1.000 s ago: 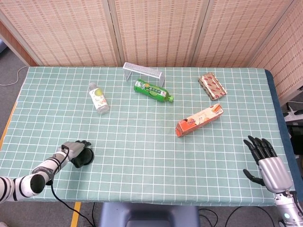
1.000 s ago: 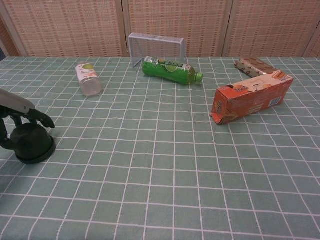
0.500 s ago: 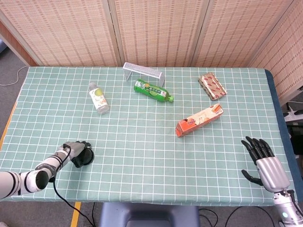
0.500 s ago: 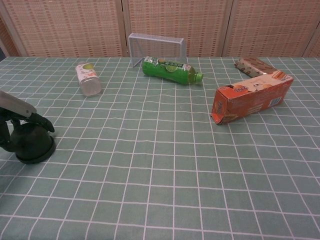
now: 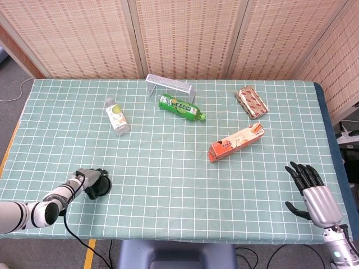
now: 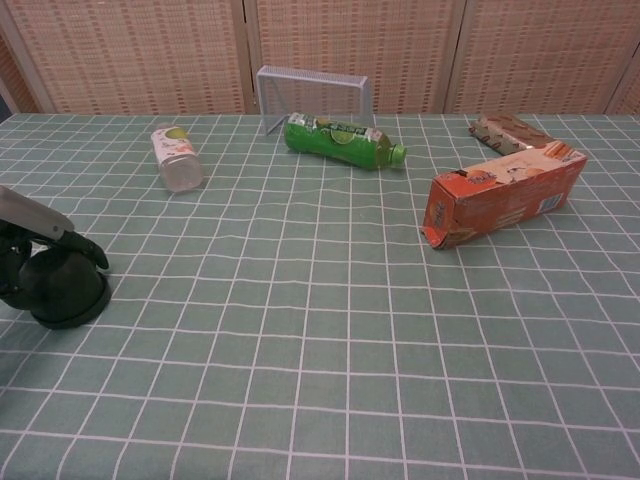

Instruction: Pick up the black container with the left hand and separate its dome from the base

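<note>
left hand (image 6: 30,235) gripping black container (image 6: 65,290) on table, right hand (image 5: 314,188) idle

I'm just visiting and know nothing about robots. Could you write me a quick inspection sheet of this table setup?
Surface: table under a green checked cloth.
Job's things: black container near the front left edge, still on the cloth, dome and base together.
Clutter: green bottle and clear bottle lying down; orange carton; snack packet; wire rack.
Robot hands: left robot hand wrapped around the container; right robot hand empty, fingers spread, at the right edge.
Cables: one black cable along the left arm.
Surroundings: woven panel screens behind.
</note>
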Robot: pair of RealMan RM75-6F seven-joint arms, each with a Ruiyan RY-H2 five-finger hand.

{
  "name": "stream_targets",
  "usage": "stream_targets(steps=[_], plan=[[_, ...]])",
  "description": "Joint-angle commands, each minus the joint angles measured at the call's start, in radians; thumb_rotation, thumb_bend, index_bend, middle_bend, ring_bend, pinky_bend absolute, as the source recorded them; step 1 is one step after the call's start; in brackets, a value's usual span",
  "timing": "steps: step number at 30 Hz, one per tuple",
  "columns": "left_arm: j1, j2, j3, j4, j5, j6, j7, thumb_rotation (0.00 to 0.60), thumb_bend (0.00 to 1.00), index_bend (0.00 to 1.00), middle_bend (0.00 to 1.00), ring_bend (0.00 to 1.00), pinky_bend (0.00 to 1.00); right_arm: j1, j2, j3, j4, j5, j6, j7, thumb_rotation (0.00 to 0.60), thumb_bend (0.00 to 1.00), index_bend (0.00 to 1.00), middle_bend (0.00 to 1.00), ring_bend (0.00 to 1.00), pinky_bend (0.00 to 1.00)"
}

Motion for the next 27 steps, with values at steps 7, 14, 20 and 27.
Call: stream_targets(steps=[7, 14, 20, 27], plan=[[0.002, 0.0, 0.01, -0.018, 0.035, 0.04, -0.007, 0.6, 0.37, 0.25, 0.21, 0.24, 0.55, -0.001, 0.001, -0.001, -0.001, -0.001, 0.001, 0.001, 0.6, 0.17, 0.0, 0.0, 0.0, 0.0], [0.016, -0.006, 0.027, -0.049, 0.069, 0.117, 0.013, 0.6, 0.37, 0.34, 0.35, 0.36, 0.62, -0.002, 0.002, -0.001, -0.001, -0.002, 0.005, 0.0, 0.6, 0.17, 0.0, 0.0, 0.0, 0.0], [0.033, 0.006, 0.033, -0.074, 0.093, 0.144, 0.025, 0.6, 0.37, 0.46, 0.48, 0.44, 0.67, -0.003, 0.001, -0.001, -0.002, -0.002, 0.005, -0.002, 0.6, 0.17, 0.0, 0.0, 0.0, 0.0], [0.067, 0.016, 0.022, -0.074, 0.122, 0.164, 0.019, 0.6, 0.37, 0.55, 0.55, 0.51, 0.72, -0.003, 0.0, -0.004, -0.002, -0.005, 0.005, -0.006, 0.6, 0.17, 0.0, 0.0, 0.0, 0.0]])
